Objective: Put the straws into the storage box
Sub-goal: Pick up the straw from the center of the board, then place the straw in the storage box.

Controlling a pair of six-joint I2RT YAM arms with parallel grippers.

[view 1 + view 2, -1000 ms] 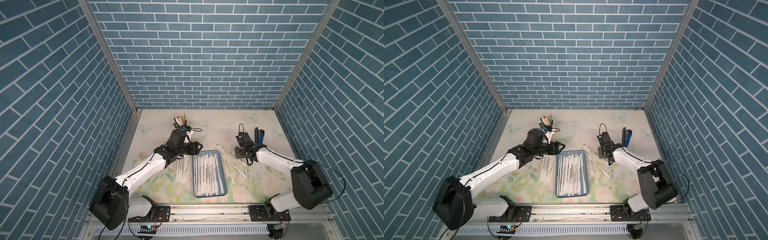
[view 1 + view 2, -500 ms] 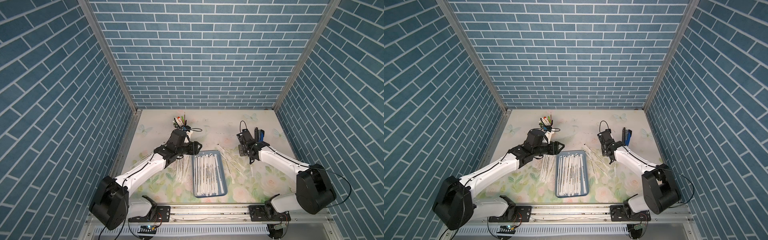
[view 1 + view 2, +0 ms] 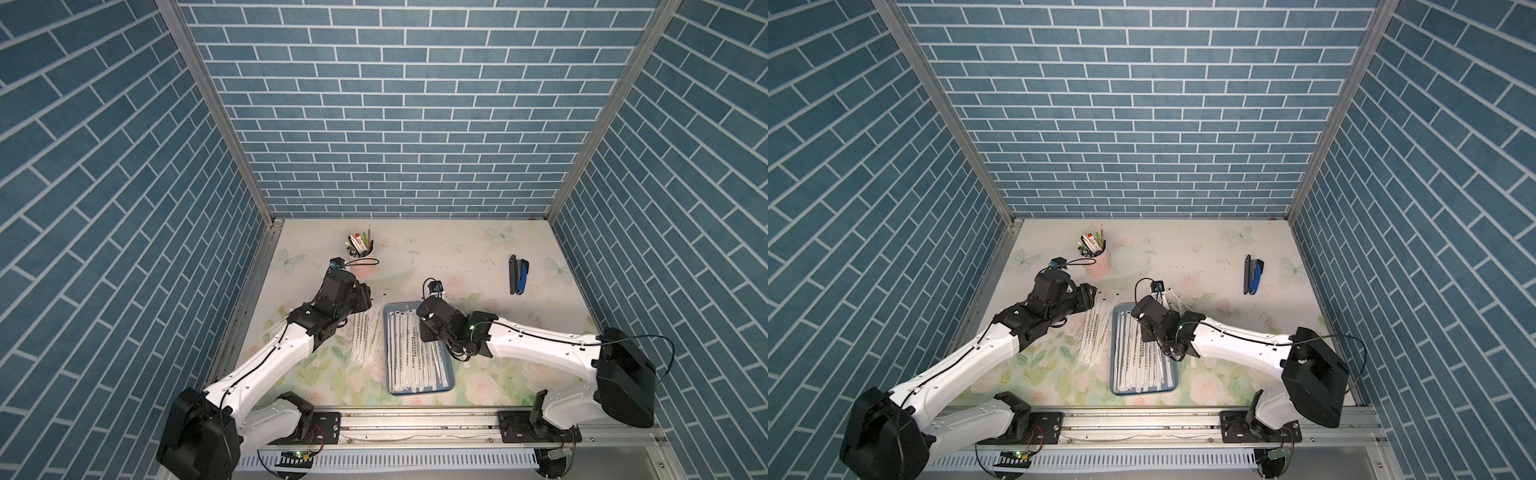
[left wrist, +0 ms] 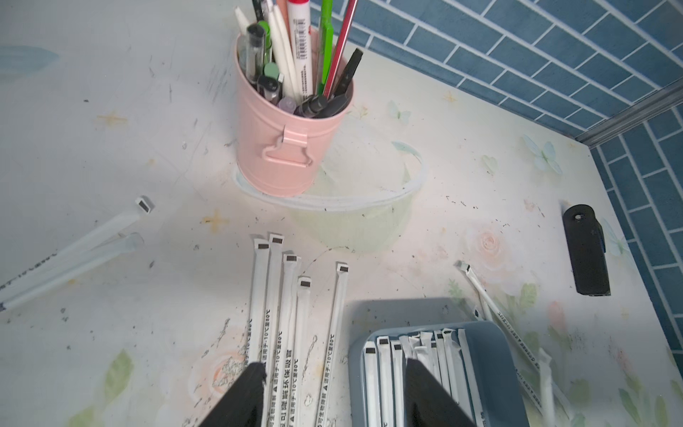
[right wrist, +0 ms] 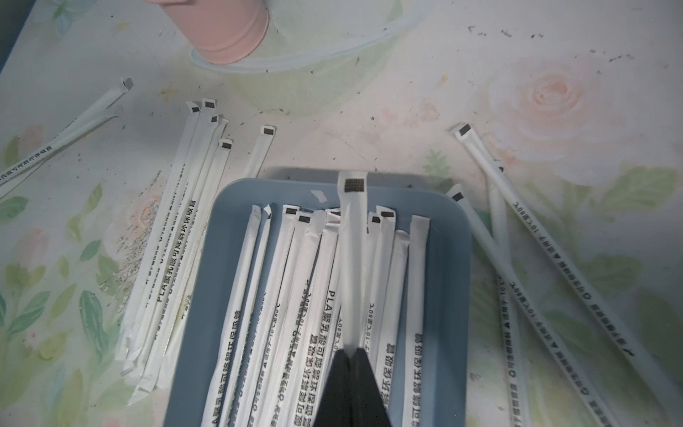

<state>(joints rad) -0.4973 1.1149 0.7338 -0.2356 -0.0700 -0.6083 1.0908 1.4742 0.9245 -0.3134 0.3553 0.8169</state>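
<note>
The storage box [image 3: 419, 392] [image 3: 1144, 392] is a shallow blue tray at the table's front middle, and several white-wrapped straws [image 3: 409, 357] [image 5: 295, 277] lie lengthwise in it. More straws lie loose on the table left of the tray [image 3: 365, 336] [image 4: 292, 303] and right of it [image 5: 536, 258]. My right gripper [image 5: 350, 356] hangs over the tray, shut on one straw [image 5: 353, 240] that runs along the tray to its far rim. My left gripper [image 4: 336, 368] [image 3: 365, 297] is open above the far end of the left pile, with nothing between its fingers.
A pink cup of pens [image 3: 360, 253] [image 4: 284, 148] stands behind the left gripper. A blue-and-black stapler [image 3: 518, 276] [image 4: 585, 251] lies at the back right. Brick-patterned walls close in the table on three sides.
My right gripper has moved left from the loose straws beside the tray to above the tray, carrying a straw. My left gripper has drawn back a little to the left.
</note>
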